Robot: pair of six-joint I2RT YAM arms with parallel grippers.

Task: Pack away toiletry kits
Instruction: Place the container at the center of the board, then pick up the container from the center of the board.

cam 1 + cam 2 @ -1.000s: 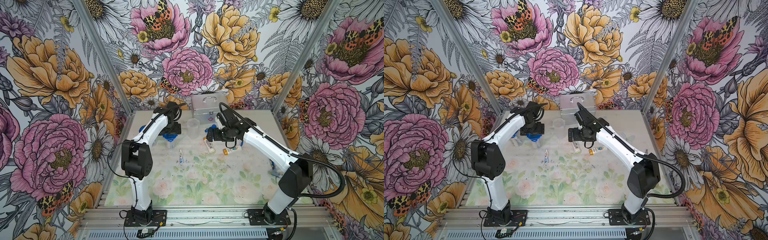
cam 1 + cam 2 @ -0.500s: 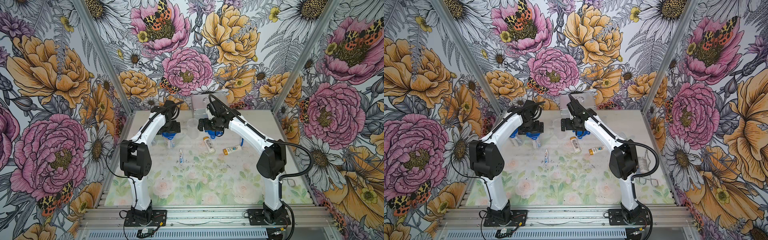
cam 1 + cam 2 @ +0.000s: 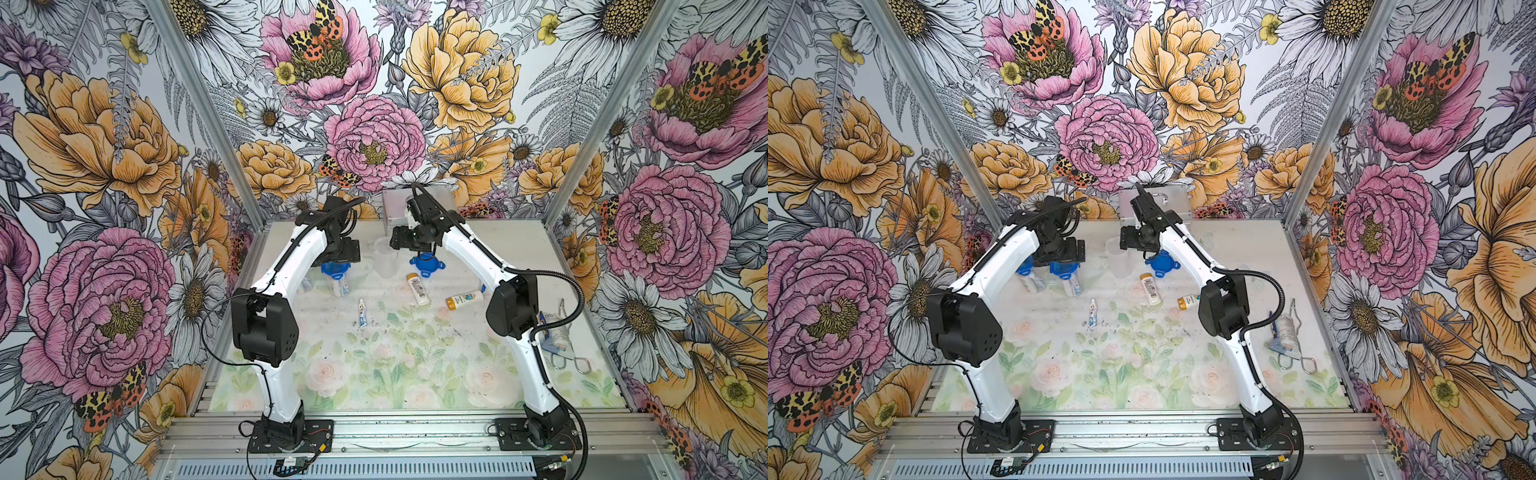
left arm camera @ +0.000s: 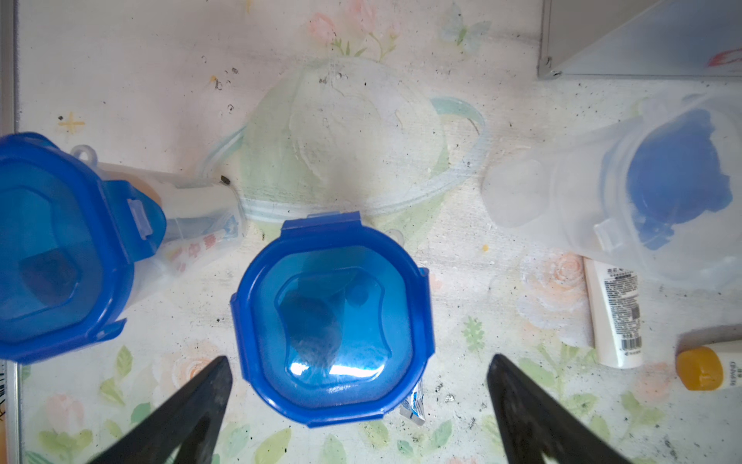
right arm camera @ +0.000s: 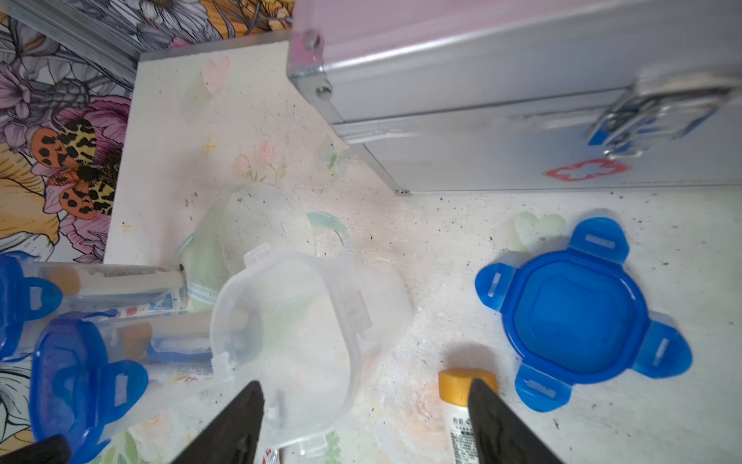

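The floral-printed worktop [image 3: 374, 374] is bare along its near edge. Off near its right side lies a clear-wrapped bundle [image 3: 1285, 332], its contents too small to tell. Farther in, a small white-blue tube [image 3: 362, 312] lies alone near the middle. Beyond it, two small white bottles with yellow-orange caps lie on their sides: one [image 3: 417, 286] near the centre, the other [image 3: 463, 299] to its right.

The right fingers [image 5: 237, 426] are spread apart and pinch nothing. In the right wrist view, one overlaps the rim of the open clear plastic cup [image 5: 289, 333] and the other overlaps a bottle's cap. A loose blue lid with four clip tabs [image 3: 424, 264] lies flat just right of that cup.

To the left, two clear cups shut with blue lids sit side by side, items packed inside: one [image 3: 1065, 276] directly under the left fingers [image 4: 192, 409], which are spread wide above it and apart from it, the other [image 3: 1027, 276] beside it.

A silver metal case with a red cross [image 5: 522, 120] stands against the back wall.
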